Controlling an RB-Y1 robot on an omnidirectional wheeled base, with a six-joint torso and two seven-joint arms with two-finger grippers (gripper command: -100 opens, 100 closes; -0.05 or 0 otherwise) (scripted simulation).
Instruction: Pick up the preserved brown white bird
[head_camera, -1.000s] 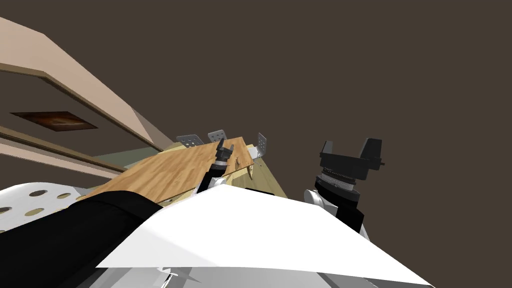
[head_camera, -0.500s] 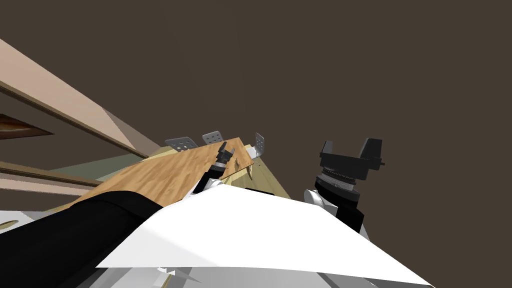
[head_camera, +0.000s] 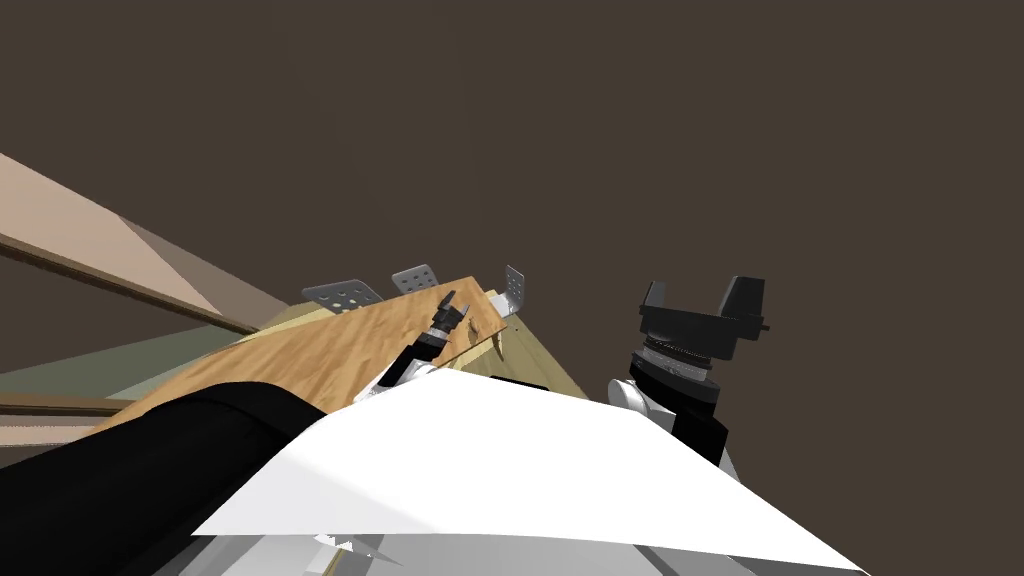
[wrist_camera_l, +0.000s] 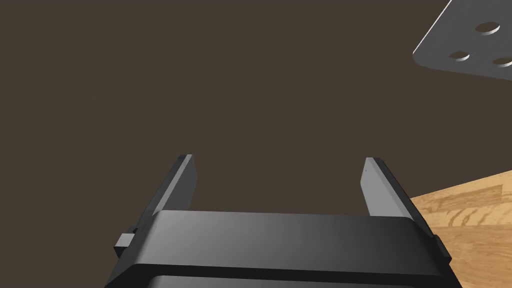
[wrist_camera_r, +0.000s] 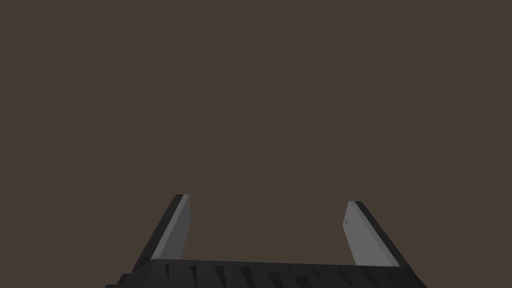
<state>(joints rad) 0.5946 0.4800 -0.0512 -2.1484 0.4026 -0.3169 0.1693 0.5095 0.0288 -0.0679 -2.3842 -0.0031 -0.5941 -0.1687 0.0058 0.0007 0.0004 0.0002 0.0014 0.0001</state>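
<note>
The left gripper (wrist_camera_l: 278, 159), two thin light grey blade fingers on a dark box, has its fingers spread apart with nothing between them. Straight ahead of the fingers is a flat dark brown wall (wrist_camera_l: 225, 75). Beside one finger (wrist_camera_l: 381, 187), close by the gripper's body, runs the edge of a light brown, wood-grained tabletop (wrist_camera_l: 475, 225). Farther out past that same finger is the corner of a grey perforated chair back with round holes (wrist_camera_l: 467, 42).

In the head view the left arm reaches out over the tabletop, and its gripper sits near the board's far end. Just beside the gripper, on the side toward the other arm, a tiny brownish shape lies on the wood. It appears to be the preserved brown and white bird (head_camera: 477, 329), though it is too small to make out its form. It lies apart from the fingers, not between them. Three such grey chair backs stand past the gripper along the table's far side.

The right gripper (wrist_camera_r: 267, 200), of the same build, also has its fingers apart and empty, facing the dark brown wall. In the head view it is raised well apart from the tabletop and from the left gripper.
</note>
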